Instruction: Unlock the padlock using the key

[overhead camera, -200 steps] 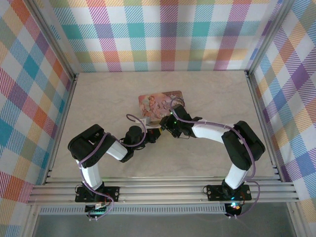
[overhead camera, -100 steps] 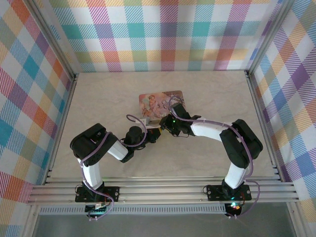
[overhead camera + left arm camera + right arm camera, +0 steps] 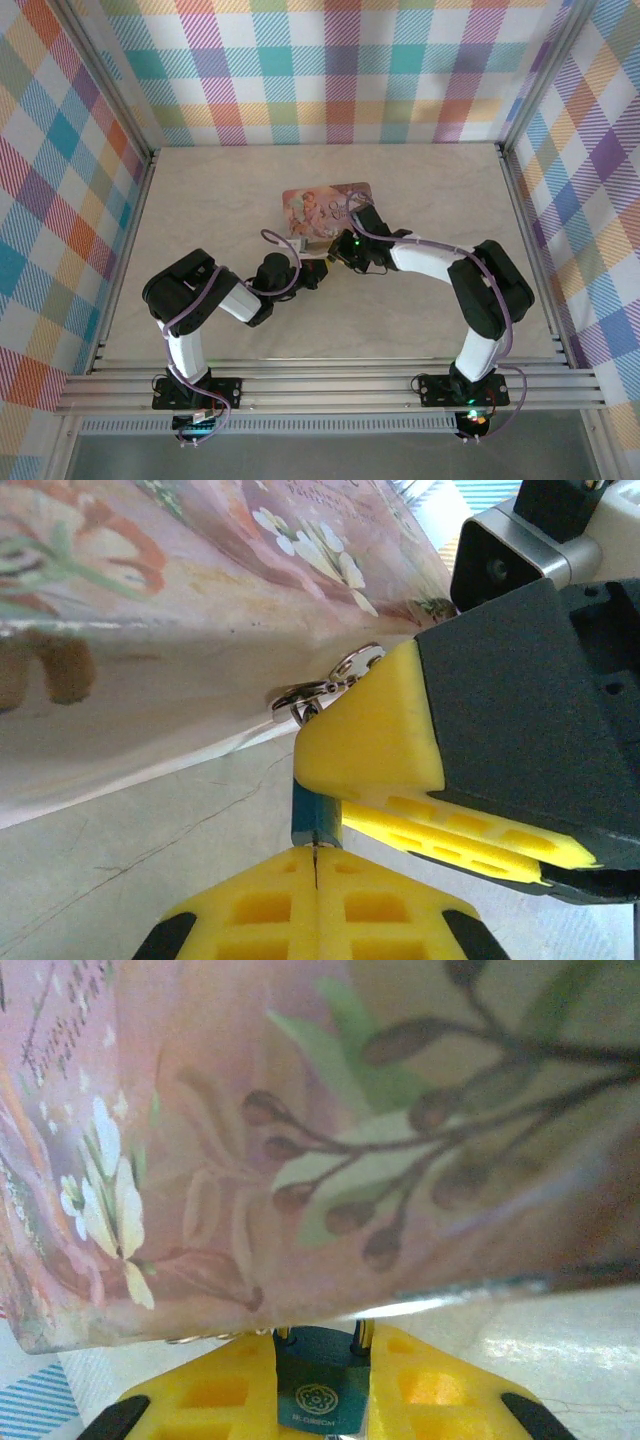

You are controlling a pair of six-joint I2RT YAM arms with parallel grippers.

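Right end effector [image 3: 321, 1365] is pinching the blue padlock [image 3: 320, 1400] between my yellow pads, hard up against the lower edge of the pink printed box [image 3: 300, 1140]. My left end effector [image 3: 315, 905] is pressed together, tips touching the padlock's body. Can't tell if the key's in there.

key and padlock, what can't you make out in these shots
- Key: left wrist view, if held, hidden inside the left gripper's shut pads.
- Padlock shackle top: right wrist view, hidden behind the pink box.
- Locked or unlocked: cannot tell; both too small in top external.
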